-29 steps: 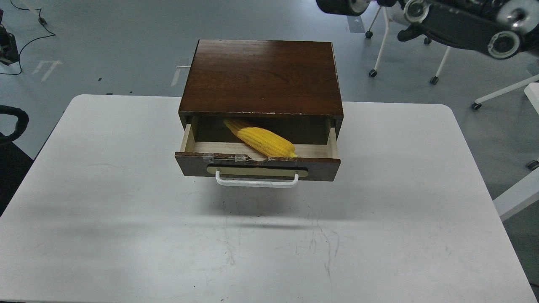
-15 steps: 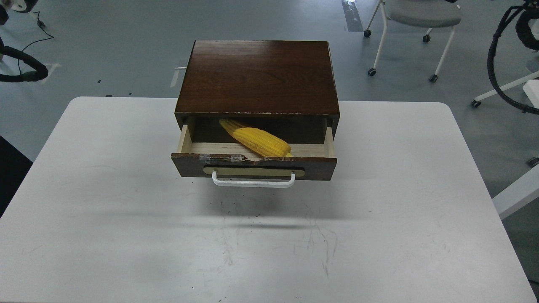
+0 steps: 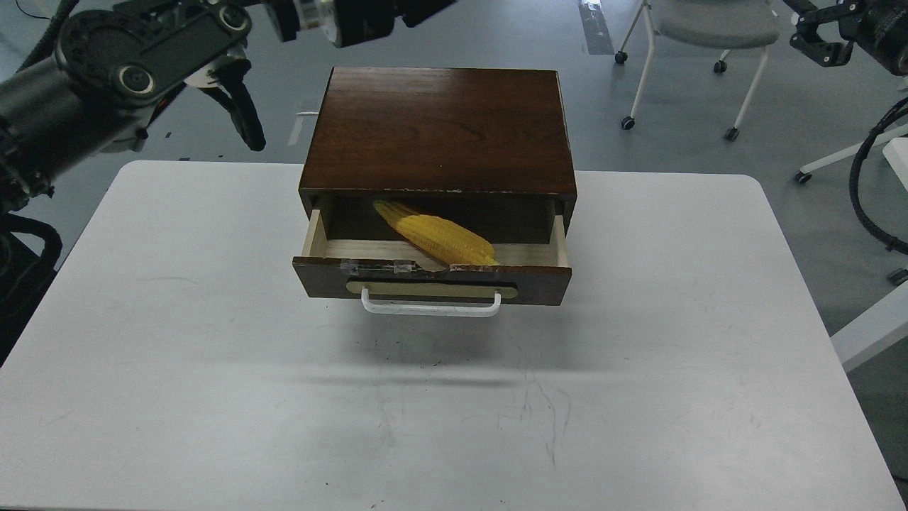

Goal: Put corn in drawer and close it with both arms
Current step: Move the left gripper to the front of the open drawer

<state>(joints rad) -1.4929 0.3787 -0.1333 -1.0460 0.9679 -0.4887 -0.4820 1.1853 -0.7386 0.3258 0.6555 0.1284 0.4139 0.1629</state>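
The corn [image 3: 436, 238] lies slantwise inside the open drawer [image 3: 433, 280], with its pointed end toward the back left. The drawer is pulled partway out of the dark brown cabinet [image 3: 440, 128], and its white bar handle [image 3: 430, 305] faces me. My left arm [image 3: 135, 60] comes in at the top left. My left gripper [image 3: 369, 14] is dark and cut off by the top edge, above the cabinet's back. My right gripper [image 3: 816, 35] is small and dark at the top right, far from the cabinet. Neither touches anything.
The cabinet stands at the back middle of a white table [image 3: 213, 355]. A wheeled chair [image 3: 709, 28] stands on the grey floor behind at the right. A black cable [image 3: 862, 184] hangs at the right edge, and white furniture legs [image 3: 872, 326] show beside the table.
My left arm has swung into view at the top left. A dark end of my right arm now shows at the top right. The corn and the drawer have not moved.
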